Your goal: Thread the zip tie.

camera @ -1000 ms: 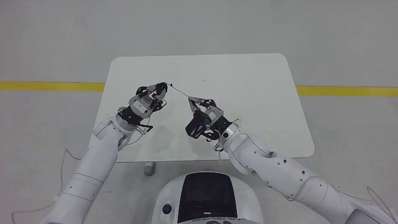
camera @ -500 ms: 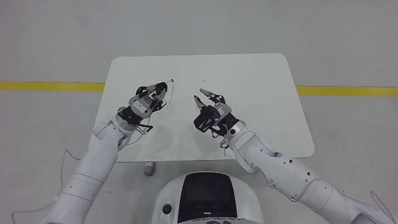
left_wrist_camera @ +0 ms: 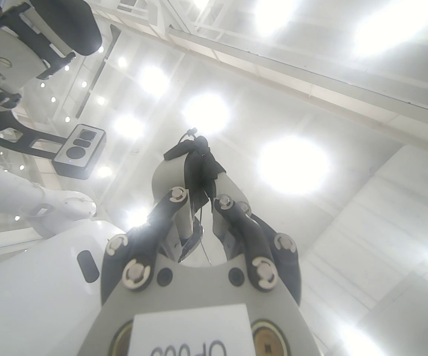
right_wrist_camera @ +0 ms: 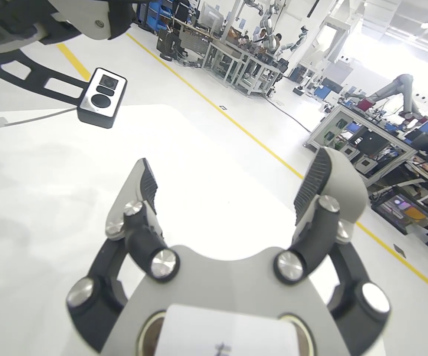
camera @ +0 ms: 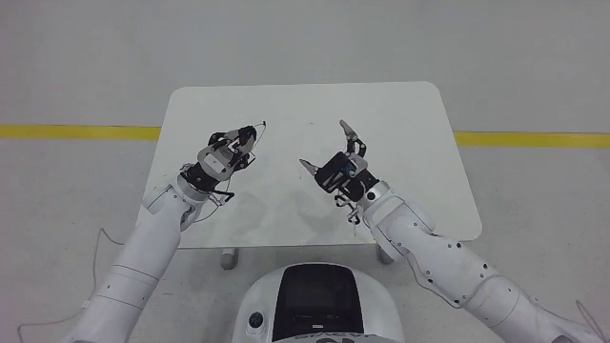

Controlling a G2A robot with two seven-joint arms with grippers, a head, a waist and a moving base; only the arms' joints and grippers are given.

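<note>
You see a smooth, matt white tabletop (camera: 400, 119), a thin black plastic zip tie (camera: 260, 128), and ribbed black rubber pads (right_wrist_camera: 312, 183) on your right gripper (right_wrist_camera: 232, 183).

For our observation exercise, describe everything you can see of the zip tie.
The zip tie is a thin, dark, plastic-looking strand, pinched in the shut left tool above the white table. A short, slightly curved end pokes out past the tool's tip, and a fine length trails back inside the tool. The open right tool is apart from it.
</note>
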